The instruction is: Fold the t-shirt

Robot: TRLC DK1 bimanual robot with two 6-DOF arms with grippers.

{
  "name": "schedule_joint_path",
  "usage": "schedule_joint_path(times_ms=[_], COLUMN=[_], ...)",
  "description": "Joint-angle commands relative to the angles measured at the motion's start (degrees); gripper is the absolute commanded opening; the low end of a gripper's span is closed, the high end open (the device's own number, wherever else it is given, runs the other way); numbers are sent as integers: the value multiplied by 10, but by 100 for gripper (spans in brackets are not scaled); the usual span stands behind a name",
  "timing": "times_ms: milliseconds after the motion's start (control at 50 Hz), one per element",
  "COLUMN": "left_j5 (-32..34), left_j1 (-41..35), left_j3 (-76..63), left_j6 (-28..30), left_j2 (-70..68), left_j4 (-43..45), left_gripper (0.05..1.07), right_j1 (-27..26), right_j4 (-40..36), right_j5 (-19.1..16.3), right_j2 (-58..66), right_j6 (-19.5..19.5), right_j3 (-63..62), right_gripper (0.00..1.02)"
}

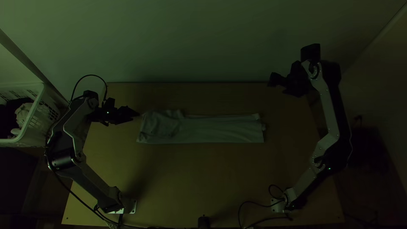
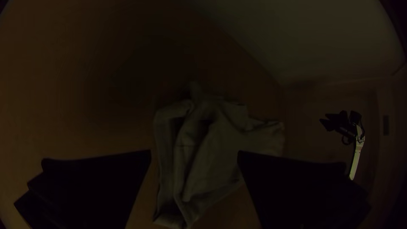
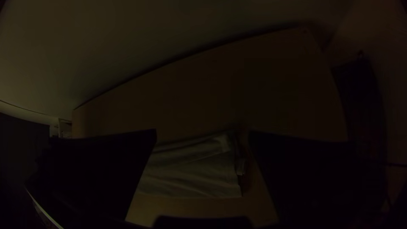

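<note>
My left fingers (image 2: 97, 186) stand apart at the t-shirt's (image 1: 220, 129) nine o'clock end; I should pinch all layers there before doubling this long folded strip toward three. My right fingers (image 3: 309, 178), also parted, sit at two o'clock by the worktop's (image 1: 203, 178) far edge, with more room toward six.

The t-shirt (image 1: 220, 130) lies on the table (image 1: 203, 178), basket (image 1: 34, 130) left.
</note>
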Motion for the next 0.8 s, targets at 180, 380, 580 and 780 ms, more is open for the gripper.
schedule_joint_path(times_ms=[180, 380, 580, 780], left_j5=[36, 50, 50, 49], left_j1=[15, 19, 3, -44], left_j3=[-22, -35, -42, -49], left_j6=[91, 142, 155, 150], left_j2=[64, 79, 89, 93], left_j4=[-5, -29, -33, -33], left_gripper=[103, 103, 103, 103], right_j1=[30, 40, 51, 58], right_j4=[1, 1, 1, 1], right_j5=[-11, -21, -21, -20], right_j2=[-33, -45, -50, -54], right_j6=[-30, -30, -27, -27], right_j3=[-29, -31, -37, -35], right_gripper=[99, 99, 99, 99])
